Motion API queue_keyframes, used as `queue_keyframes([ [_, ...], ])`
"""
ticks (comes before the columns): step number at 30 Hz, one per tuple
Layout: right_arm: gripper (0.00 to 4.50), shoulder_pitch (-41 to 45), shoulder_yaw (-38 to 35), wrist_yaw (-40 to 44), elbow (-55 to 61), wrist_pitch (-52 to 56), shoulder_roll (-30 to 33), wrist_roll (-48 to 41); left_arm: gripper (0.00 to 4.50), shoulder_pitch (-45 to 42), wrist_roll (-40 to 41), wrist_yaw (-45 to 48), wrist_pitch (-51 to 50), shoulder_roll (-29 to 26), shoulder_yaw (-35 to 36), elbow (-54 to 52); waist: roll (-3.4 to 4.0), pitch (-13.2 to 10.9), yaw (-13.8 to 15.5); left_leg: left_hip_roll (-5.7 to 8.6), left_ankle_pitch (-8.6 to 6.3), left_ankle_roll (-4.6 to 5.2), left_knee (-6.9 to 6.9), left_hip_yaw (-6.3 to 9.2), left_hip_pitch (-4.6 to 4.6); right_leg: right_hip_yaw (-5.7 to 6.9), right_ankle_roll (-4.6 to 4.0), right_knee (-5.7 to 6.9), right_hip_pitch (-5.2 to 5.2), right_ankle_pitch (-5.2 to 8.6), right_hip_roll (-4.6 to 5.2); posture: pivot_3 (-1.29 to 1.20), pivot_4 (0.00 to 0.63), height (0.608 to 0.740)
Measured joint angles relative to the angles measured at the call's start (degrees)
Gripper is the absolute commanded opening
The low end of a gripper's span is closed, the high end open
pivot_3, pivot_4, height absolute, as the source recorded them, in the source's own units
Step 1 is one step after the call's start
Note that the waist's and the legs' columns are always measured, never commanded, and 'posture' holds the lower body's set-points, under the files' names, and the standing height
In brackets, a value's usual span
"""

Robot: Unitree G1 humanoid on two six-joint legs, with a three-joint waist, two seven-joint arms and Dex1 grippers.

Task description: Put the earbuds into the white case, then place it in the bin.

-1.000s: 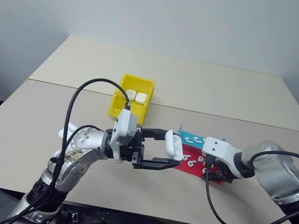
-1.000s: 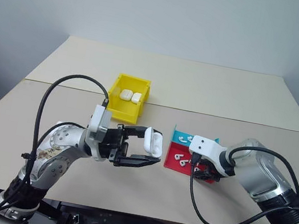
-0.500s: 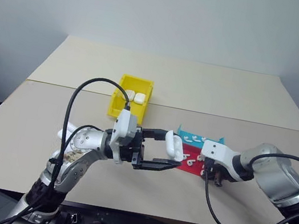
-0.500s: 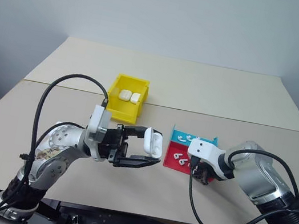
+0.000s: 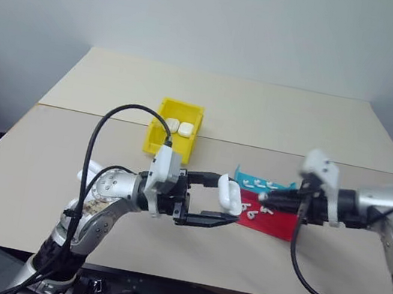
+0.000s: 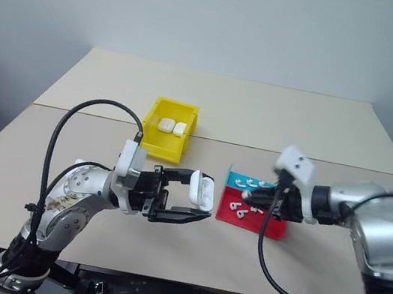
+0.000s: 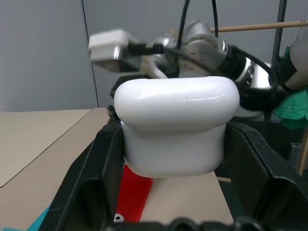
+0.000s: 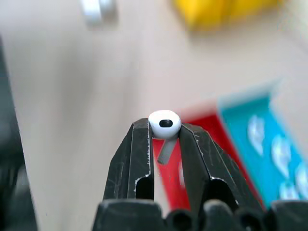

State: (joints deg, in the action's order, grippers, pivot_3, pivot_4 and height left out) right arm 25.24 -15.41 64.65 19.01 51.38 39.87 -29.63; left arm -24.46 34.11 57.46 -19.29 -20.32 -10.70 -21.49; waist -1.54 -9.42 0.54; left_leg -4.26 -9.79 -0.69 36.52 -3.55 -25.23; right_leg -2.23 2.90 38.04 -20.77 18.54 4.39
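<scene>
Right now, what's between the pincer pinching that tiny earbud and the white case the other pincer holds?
In the left eye view, nothing hangs between the right gripper with its earbud and the white case; the red tray's near corner lies below.

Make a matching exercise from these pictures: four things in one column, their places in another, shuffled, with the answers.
Things
1. open white case
2. single earbud
3. two closed cases
4. loose earbuds

Places
A. on the red tray
B. in the yellow bin
C. pinched in the right hand
D. gripped by the left hand

Pairs: 1-D, 2-C, 3-B, 4-A
</scene>
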Motion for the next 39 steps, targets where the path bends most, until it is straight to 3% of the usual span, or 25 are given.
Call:
queue_keyframes([
  [7,0.6,-1.8,-13.9,-9.8,5.2,0.5,-8.6,-19.6,2.8,-2.7,-0.1,-0.1,0.1,3.9,-0.9,1.3,0.07,0.0,-0.1,0.01,-0.01,0.01,0.04,0.03,0.03,0.01,0.03,0.02,0.05,-0.02,-0.01,0.0,0.15,0.74],
  [14,0.6,-6.4,-14.5,-13.7,11.4,0.4,-8.8,-35.4,2.8,-4.9,-0.1,1.4,0.1,4.6,-1.5,2.8,0.09,0.0,-0.1,0.01,-0.02,0.04,0.03,0.03,0.03,0.0,0.03,0.01,0.06,-0.01,-0.01,0.0,0.15,0.74],
  [39,0.6,-10.7,-2.9,-14.6,15.1,-13.7,-2.5,-28.2,2.8,-6.5,-0.4,3.3,0.1,4.3,-1.5,5.6,0.1,0.0,-0.2,0.01,-0.03,0.05,0.03,0.03,0.02,0.0,0.06,-0.03,0.06,0.0,-0.01,0.0,0.15,0.74],
])
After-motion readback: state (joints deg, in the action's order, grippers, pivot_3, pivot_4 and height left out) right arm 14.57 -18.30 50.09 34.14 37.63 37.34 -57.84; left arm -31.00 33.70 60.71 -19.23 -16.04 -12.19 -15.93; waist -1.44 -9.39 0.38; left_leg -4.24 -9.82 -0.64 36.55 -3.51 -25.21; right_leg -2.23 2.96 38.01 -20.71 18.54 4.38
